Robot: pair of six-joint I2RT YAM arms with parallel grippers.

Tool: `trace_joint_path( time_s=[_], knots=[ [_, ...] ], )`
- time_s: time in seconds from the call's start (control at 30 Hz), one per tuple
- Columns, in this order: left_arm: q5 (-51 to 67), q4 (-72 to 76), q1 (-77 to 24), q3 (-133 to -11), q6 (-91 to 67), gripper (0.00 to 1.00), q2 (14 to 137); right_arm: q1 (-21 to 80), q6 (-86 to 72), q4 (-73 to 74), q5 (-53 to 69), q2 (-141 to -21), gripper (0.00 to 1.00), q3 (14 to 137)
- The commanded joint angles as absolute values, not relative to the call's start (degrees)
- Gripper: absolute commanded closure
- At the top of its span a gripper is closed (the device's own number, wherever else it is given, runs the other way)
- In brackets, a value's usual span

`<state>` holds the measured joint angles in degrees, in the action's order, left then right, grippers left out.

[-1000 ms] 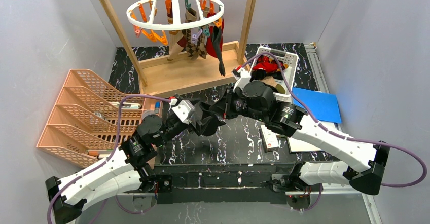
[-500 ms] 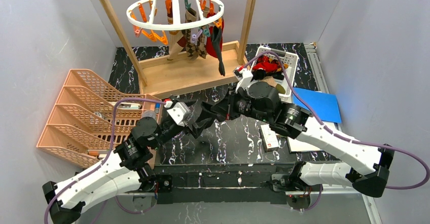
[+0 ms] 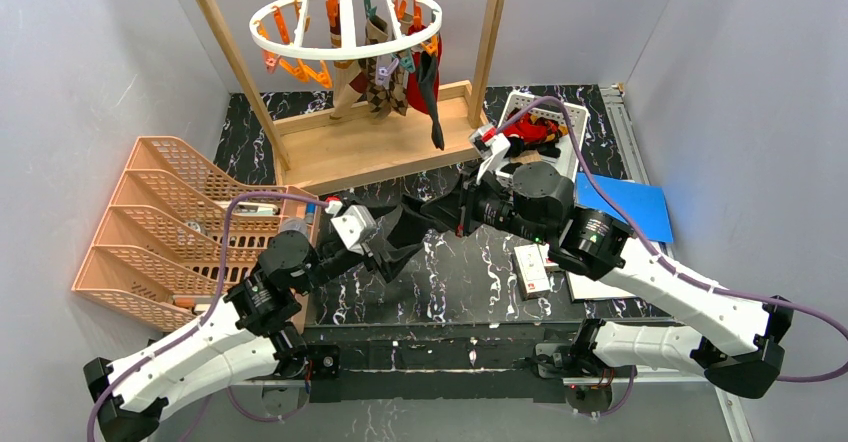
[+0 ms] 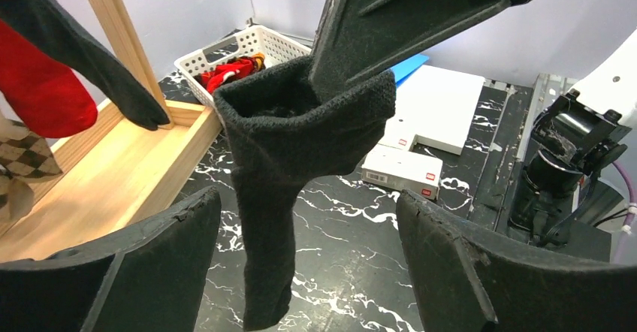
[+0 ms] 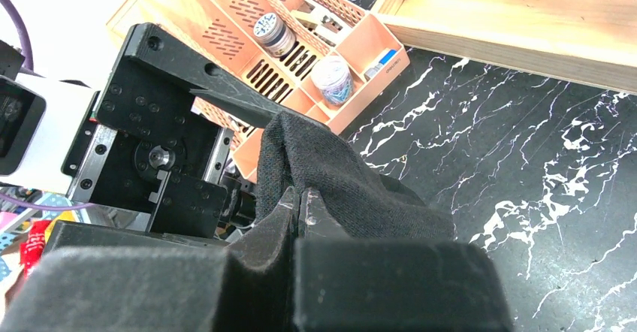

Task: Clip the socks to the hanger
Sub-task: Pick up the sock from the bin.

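A black sock hangs by its cuff from my right gripper, which is shut on the cuff's edge. My left gripper is open; its fingers stand wide on either side of the dangling sock without touching it. In the top view the two grippers meet mid-table, the right gripper next to the left gripper, with the sock between them. The white ring hanger hangs at the back with argyle, red and black socks clipped on.
A white lattice basket with more socks stands at the back right. The wooden frame's base lies behind the grippers. An orange tiered organiser is at the left; a blue sheet and small white box at the right.
My left gripper's jaws have spread wider and no longer press the sock. The right arm has risen a little with the sock's cuff in its grip.
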<state>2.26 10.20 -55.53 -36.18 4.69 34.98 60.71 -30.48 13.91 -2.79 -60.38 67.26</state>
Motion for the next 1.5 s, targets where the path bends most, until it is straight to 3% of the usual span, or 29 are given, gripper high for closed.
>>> trace_joint_path(
  time_s=[0.0, 0.43, 0.5, 0.57, 0.83, 0.97, 1.33, 1.47],
  knots=[
    [4.66, 10.87, -55.72, -39.30, 4.80, 0.17, 36.18, 60.64, -27.73, 11.34, -0.92, -59.36, 0.99, 67.25],
    [-0.17, 12.00, -55.72, -40.03, 6.97, 0.22, 35.69, 60.60, -26.50, 11.95, 1.10, -58.63, 0.99, 67.06],
    [-2.24, 12.26, -55.72, -40.06, 8.00, 0.27, 35.62, 60.60, -26.54, 11.74, 2.20, -58.62, 0.99, 67.06],
    [-1.78, 13.27, -55.72, -40.46, 8.75, 0.33, 36.21, 60.59, -26.54, 11.50, 3.68, -58.73, 0.99, 67.14],
    [3.02, 12.89, -55.72, -42.36, 8.64, 0.35, 37.43, 60.56, -26.46, 11.01, 4.35, -58.88, 0.99, 66.97],
    [3.91, 12.45, -55.72, -42.58, 8.61, 0.44, 38.06, 60.61, -26.46, 10.93, 4.50, -59.00, 0.99, 67.06],
    [4.33, 10.82, -55.72, -42.89, 8.82, 0.82, 38.64, 60.56, -27.69, 10.93, 1.67, -57.78, 0.99, 66.35],
    [3.82, 9.67, -55.72, -42.98, 8.01, 0.86, 38.19, 60.60, -29.00, 11.65, -3.90, -56.96, 0.99, 66.10]
  ],
)
